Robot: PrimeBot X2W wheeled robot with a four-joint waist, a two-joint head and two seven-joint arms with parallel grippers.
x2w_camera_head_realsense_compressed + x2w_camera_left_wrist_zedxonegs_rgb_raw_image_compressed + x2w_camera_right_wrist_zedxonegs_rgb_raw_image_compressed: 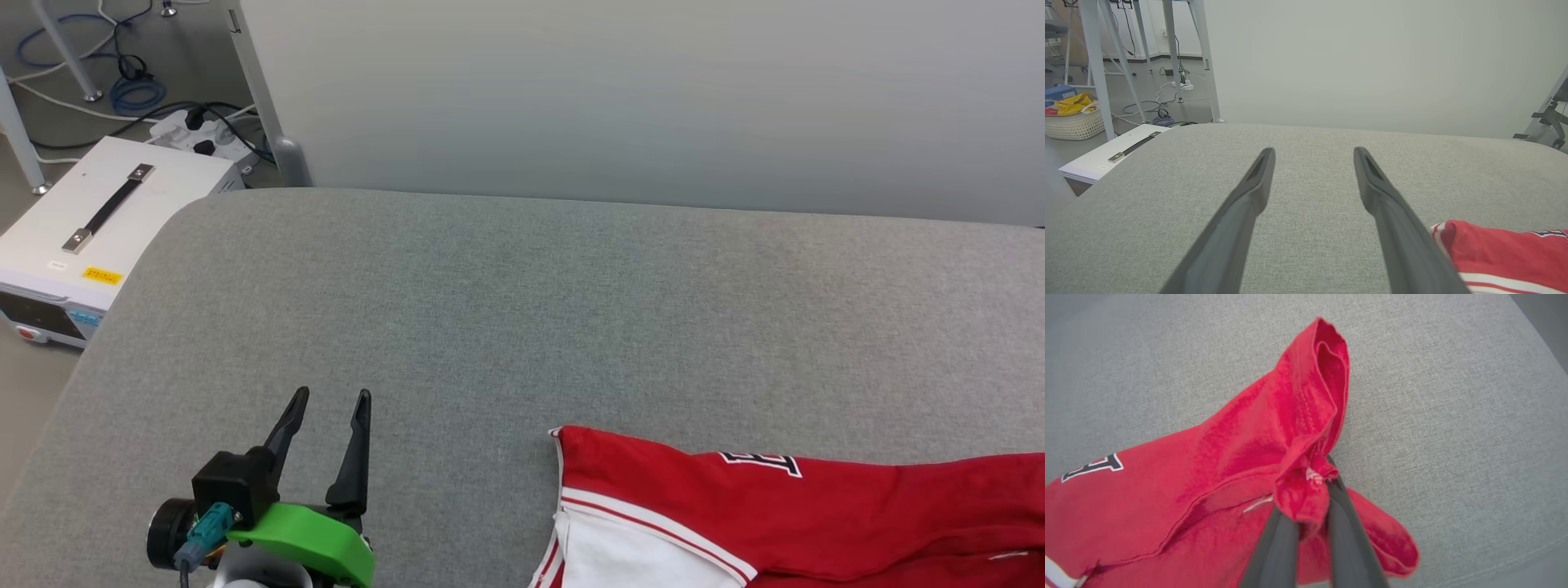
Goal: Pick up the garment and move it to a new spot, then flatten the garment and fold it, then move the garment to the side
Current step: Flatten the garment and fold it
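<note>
The garment (pixel 816 506), a red jersey with a white sleeve and striped trim, lies at the lower right of the grey padded table (pixel 522 310). In the right wrist view my right gripper (pixel 1314 477) is shut on a bunched fold of the garment (pixel 1274 428), whose red cloth is pulled up around the fingertips. My left gripper (pixel 333 402) stands open over bare table at the lower left, well to the left of the garment. Seen from the left wrist, the left gripper (pixel 1312 153) has nothing between its fingers, and the garment (pixel 1502 253) lies at the lower right.
A white box with a black handle (pixel 106 220) stands on the floor beyond the table's left edge, with cables and a power strip (pixel 204 131) behind it. A pale wall panel (pixel 653 98) runs along the table's far edge. A basket of clothes (pixel 1073 118) sits on the floor.
</note>
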